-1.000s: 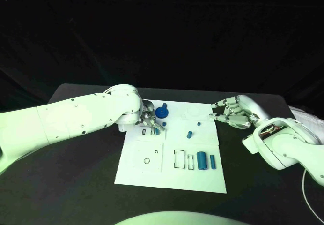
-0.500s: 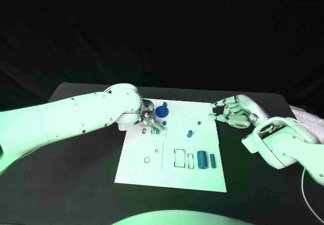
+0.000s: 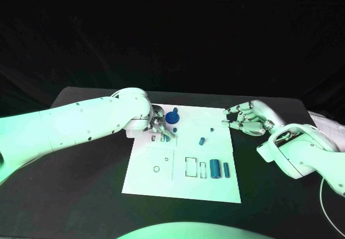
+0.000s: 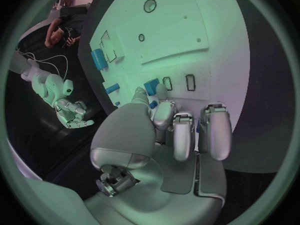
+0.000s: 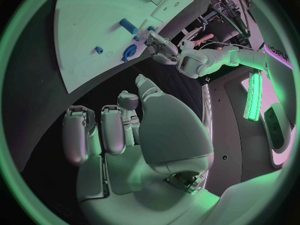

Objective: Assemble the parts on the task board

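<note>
The black worktop [image 3: 86, 174] carried the white task board [image 3: 183, 179] at the centre of the head view. The left arm [image 3: 72, 127] came in from the left edge, and its bulk hid the board's upper left corner. The left hand [image 3: 159, 127] sat over the board's upper left part, its fingers [image 4: 180, 135] bent down close together beside a round blue part [image 3: 173, 118]; whether they clamped anything could not be told. The right hand [image 3: 248, 119] hung off the board's upper right edge, its fingers [image 5: 94, 132] curled in on nothing.

Blue parts counted on the board: the round one, five small pieces [image 3: 203, 141] at upper and mid-board, and two upright bars [image 3: 216, 170] at lower right.

Against the earlier frames, both hands and all parts stayed in place.
</note>
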Tool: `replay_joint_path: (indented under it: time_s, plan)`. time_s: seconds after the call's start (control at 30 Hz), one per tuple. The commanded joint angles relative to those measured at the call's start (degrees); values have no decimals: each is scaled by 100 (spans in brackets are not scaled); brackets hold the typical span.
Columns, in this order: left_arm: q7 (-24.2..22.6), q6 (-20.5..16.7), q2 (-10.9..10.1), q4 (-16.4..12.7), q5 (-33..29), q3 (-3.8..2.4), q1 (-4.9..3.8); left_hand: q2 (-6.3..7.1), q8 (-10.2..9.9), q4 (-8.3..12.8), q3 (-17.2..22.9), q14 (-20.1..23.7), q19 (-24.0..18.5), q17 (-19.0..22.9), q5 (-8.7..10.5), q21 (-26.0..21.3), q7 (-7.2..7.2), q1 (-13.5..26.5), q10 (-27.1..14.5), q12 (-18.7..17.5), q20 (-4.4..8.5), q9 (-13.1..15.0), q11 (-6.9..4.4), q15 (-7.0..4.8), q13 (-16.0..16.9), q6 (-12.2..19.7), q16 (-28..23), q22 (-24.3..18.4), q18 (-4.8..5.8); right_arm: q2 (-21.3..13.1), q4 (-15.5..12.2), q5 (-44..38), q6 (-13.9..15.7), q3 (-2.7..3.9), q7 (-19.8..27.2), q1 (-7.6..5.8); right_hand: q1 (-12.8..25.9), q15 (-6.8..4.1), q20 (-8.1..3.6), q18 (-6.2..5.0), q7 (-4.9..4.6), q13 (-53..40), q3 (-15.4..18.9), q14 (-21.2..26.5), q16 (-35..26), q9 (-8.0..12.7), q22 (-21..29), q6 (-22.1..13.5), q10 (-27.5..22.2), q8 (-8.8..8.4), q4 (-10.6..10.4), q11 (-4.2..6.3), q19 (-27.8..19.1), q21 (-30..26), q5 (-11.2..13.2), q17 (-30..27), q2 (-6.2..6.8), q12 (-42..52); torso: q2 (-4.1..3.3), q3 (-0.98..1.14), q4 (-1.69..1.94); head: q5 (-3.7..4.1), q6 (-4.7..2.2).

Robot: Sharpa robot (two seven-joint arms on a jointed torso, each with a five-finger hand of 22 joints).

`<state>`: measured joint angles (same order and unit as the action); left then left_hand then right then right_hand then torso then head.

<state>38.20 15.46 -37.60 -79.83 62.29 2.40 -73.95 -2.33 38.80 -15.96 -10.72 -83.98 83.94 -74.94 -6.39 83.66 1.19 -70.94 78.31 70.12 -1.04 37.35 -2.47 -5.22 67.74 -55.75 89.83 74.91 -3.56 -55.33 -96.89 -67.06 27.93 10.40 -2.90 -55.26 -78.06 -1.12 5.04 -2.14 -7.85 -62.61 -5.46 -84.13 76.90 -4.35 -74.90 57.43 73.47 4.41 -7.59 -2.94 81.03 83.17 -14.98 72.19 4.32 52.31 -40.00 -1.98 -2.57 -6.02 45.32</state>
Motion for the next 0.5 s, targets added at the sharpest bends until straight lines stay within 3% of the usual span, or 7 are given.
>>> replay_joint_path:
  time_s: [0.03, 0.37, 0.5]
  plan:
    - [7, 112, 32, 13, 3, -1, 5, -12, 22, -21, 15, -602, 76, -1506, -19, 18, -17, -38, 18, 36, 28, 10, -21, -52, 8, 33, 17, 465, 116, 9, -1, -45, -82, 2, 2, 7, 54, -33, -16, -118, -1, 5, 23, -208, -24, -4, -132, 38, -4, 18, -2, 19, -27, -32, -23, 4, 16, -11, 0, 1, -3, -1, 9]
    - [13, 172, 45, 39, -5, 2, 15, -18, 23, -8, 41, -602, 65, -1506, -17, 6, -21, -94, 6, 17, 30, 46, -24, -52, -12, 41, 17, 448, 112, 22, -1, -45, -95, 2, 11, 18, 59, -33, -16, -114, -1, -17, 25, -216, 0, -4, -150, 41, 14, 18, -7, 20, -13, -23, -19, 37, 15, 23, -2, 5, 4, 3, 25]
    - [9, 197, 49, 43, -69, 2, 16, -93, -9, 161, 260, -602, 49, -1506, -36, -10, -47, -486, -19, -15, 40, 115, -46, -68, -37, 91, 17, 433, 106, 25, 5, -44, -94, 2, 13, 23, 61, -34, -17, -112, 0, -30, 26, -219, 9, -5, -157, 44, 25, 19, -9, 21, -8, -19, -16, 50, 13, 43, 2, 5, 4, -4, 41]
